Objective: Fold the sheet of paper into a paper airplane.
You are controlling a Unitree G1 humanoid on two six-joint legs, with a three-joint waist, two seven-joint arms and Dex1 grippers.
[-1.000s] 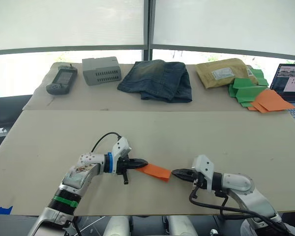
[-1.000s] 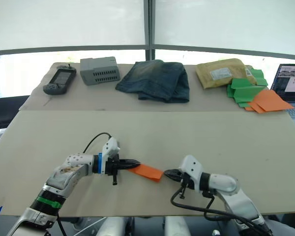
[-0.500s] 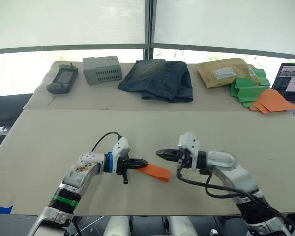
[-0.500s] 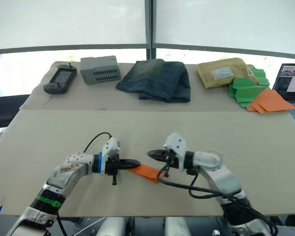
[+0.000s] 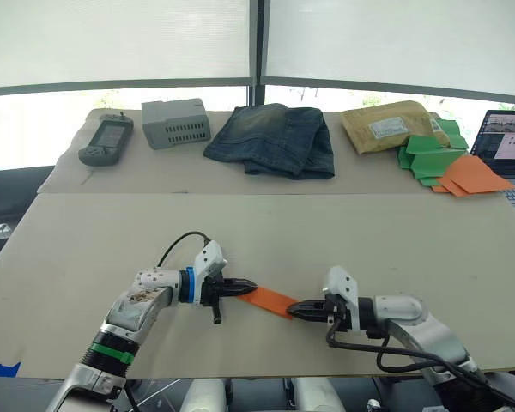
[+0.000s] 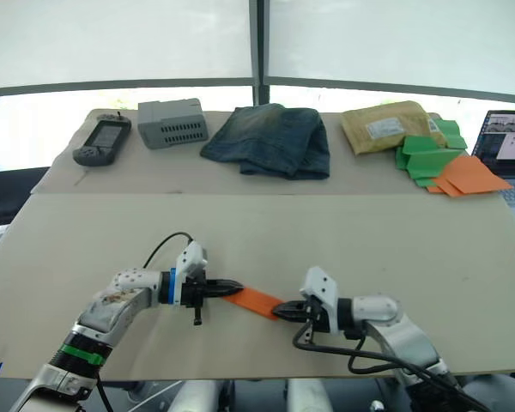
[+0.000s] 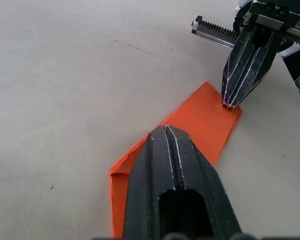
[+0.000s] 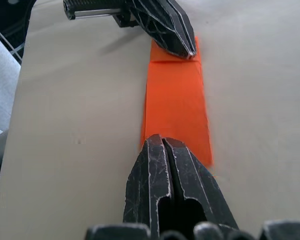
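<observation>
Beige table point(image 5: 343, 232), bright window point(image 5: 120, 43) behind

Sheet of paper point(image 5: 270, 299): bright orange, unpatterned. Left tool point(image 5: 247, 285) and right tool point(image 5: 298, 309): black fingers; white housings behind, with a blue ring on the left. Surface point(image 5: 369, 232): plain beige. Folded jeans point(image 5: 271, 140): faded dark blue. Box point(image 5: 177, 123): grey. Padded envelope point(image 5: 388, 125): mustard yellow, white label. Piled paper pieces point(image 5: 446, 163): green and orange.

Beige desk point(image 5: 343, 223), second desk point(image 5: 189, 176) behind it. Windows point(image 5: 395, 47) with white blinds down, daylight along the bottom gap.
</observation>
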